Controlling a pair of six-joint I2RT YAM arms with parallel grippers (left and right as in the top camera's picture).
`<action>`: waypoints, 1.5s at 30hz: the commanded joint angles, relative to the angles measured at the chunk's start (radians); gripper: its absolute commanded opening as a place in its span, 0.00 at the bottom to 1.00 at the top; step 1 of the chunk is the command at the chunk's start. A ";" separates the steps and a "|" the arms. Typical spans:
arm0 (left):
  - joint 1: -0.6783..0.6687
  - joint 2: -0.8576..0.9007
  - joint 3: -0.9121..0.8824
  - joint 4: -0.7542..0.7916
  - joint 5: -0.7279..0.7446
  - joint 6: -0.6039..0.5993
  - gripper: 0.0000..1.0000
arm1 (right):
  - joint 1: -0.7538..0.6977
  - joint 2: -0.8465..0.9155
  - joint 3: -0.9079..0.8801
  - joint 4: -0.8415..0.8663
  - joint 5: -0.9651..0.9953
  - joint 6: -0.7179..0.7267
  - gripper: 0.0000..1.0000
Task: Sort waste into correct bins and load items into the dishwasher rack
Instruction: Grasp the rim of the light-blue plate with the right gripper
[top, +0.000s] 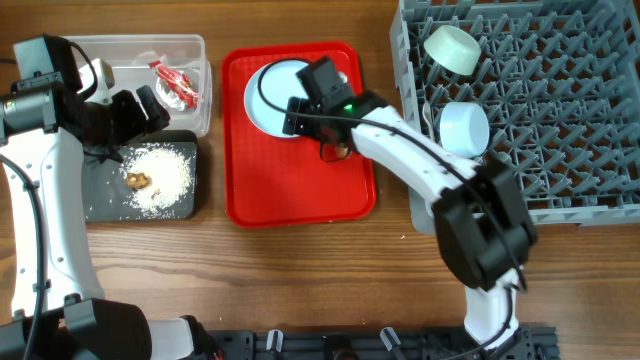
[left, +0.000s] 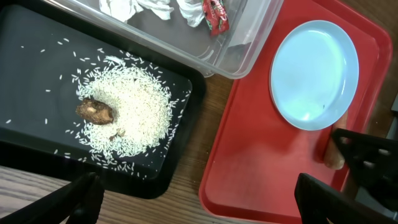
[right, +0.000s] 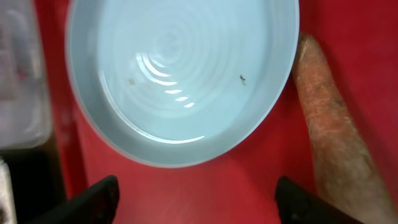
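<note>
A pale blue plate (top: 272, 95) lies on the red tray (top: 300, 195); it fills the right wrist view (right: 180, 74) and shows in the left wrist view (left: 314, 71). An orange-brown carrot-like stick (right: 336, 143) lies beside it. My right gripper (right: 199, 199) is open just above the tray, by the plate's edge. My left gripper (left: 199, 199) is open and empty over the black tray (top: 100, 200), which holds rice crumbs (left: 127, 115) and a brown lump (left: 95, 111). The clear tub (top: 190, 50) holds a red wrapper (top: 178, 85) and white scraps (left: 140, 7).
The grey dishwasher rack (top: 560, 120) stands at the right with a whitish bowl (top: 451, 48) and a light blue bowl (top: 464, 125) in it. The right arm reaches across the rack's front left corner. Bare wood lies in front of the trays.
</note>
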 joint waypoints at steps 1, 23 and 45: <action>0.006 -0.019 0.000 0.001 0.001 -0.002 1.00 | -0.010 0.078 -0.004 0.035 0.042 0.111 0.74; 0.006 -0.019 0.000 0.001 0.001 -0.002 1.00 | -0.016 0.148 0.000 -0.075 -0.181 0.151 0.08; 0.006 -0.019 0.000 0.000 0.001 -0.002 1.00 | -0.072 -0.197 0.141 -0.330 0.229 -0.451 0.04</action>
